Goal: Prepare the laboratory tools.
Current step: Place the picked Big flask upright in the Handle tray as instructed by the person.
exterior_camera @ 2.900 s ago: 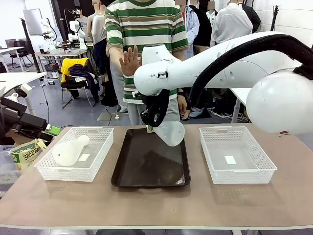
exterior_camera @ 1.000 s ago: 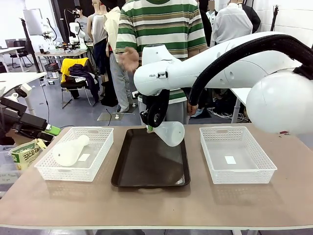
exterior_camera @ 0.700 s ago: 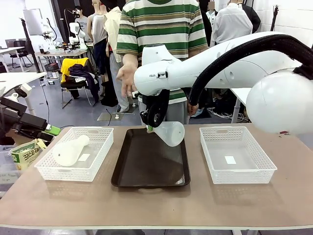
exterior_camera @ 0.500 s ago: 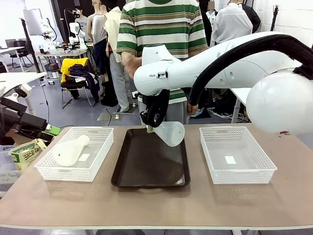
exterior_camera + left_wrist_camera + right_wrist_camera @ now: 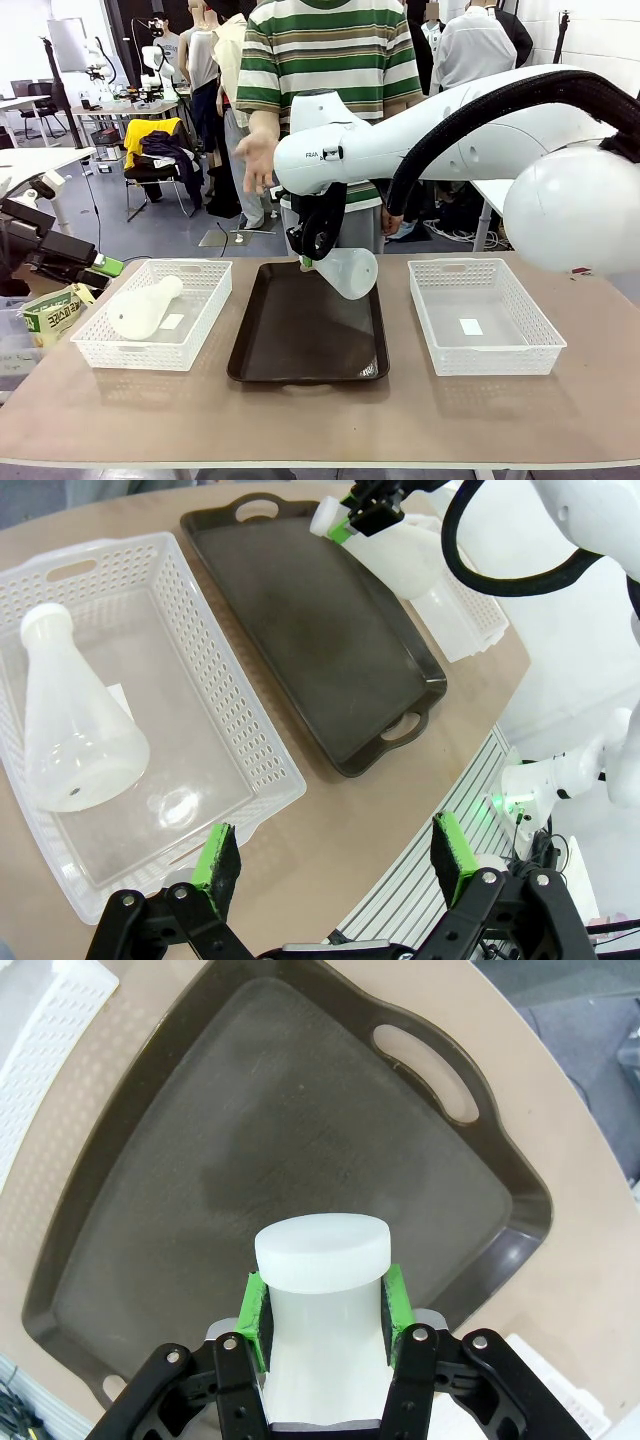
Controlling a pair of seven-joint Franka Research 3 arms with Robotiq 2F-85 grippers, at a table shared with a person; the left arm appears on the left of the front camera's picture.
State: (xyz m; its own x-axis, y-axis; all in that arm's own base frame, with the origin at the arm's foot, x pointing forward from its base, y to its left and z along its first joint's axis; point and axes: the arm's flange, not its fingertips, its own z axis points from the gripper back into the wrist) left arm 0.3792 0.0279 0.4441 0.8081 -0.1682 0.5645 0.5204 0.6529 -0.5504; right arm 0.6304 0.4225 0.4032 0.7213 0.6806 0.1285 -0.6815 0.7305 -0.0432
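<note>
Robotics lab, by the look: white robot arm (image 5: 470, 130) over a beige worktop (image 5: 320, 420), cables (image 5: 460, 236) on grey floor (image 5: 150, 225), jacket-draped office chair (image 5: 152, 160), people (image 5: 320, 60) standing behind.

Left pincer (image 5: 333, 860): jaws wide apart, nothing between them.
White lattice basket (image 5: 255, 770): on the table (image 5: 478, 695), holding a conical flask (image 5: 70, 730) lying on its side.
Dark brown tray (image 5: 320, 650): just beside the basket.
Right pincer (image 5: 340, 518): clamped on the second flask (image 5: 405, 560) at its neck, tilted over the tray's far end.

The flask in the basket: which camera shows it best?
The left wrist view: it looks down on the whole flask, neck to base, in its basket. The front view has it smaller, partly behind the basket wall. The right wrist view faces the other flask.
</note>
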